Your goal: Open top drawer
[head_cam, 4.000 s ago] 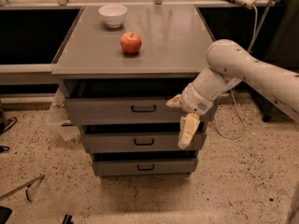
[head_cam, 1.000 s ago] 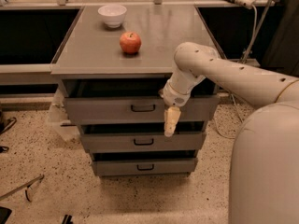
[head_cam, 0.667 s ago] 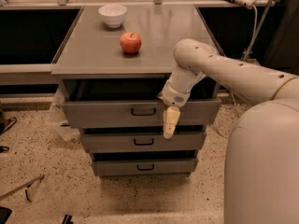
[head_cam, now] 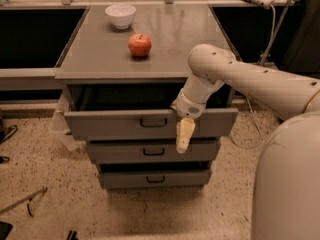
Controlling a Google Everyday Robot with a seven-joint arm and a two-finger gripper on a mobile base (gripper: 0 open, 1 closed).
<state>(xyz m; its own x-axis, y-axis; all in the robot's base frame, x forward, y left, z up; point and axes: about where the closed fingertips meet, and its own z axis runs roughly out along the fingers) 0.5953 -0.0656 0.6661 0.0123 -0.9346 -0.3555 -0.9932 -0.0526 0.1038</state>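
The top drawer (head_cam: 115, 125) is the widest of three grey drawers and stands pulled out a little, with a dark gap under the cabinet top. Its small black loop handle (head_cam: 153, 122) sits at the middle of the front. My gripper (head_cam: 183, 135) hangs over the drawer front just right of the handle, pointing down, with its tip over the middle drawer's top edge. My white arm comes in from the right.
A red apple (head_cam: 139, 44) and a white bowl (head_cam: 120, 15) rest on the cabinet top (head_cam: 90, 54). Two narrower drawers (head_cam: 152, 152) sit below. Cables hang at the back right (head_cam: 272, 14). The speckled floor holds a metal tool (head_cam: 22, 201) at the left.
The arm has moved slightly left at the drawer front since the earliest frame. The gripper has moved slowly outward and down over the last second. The drawer has come out further.
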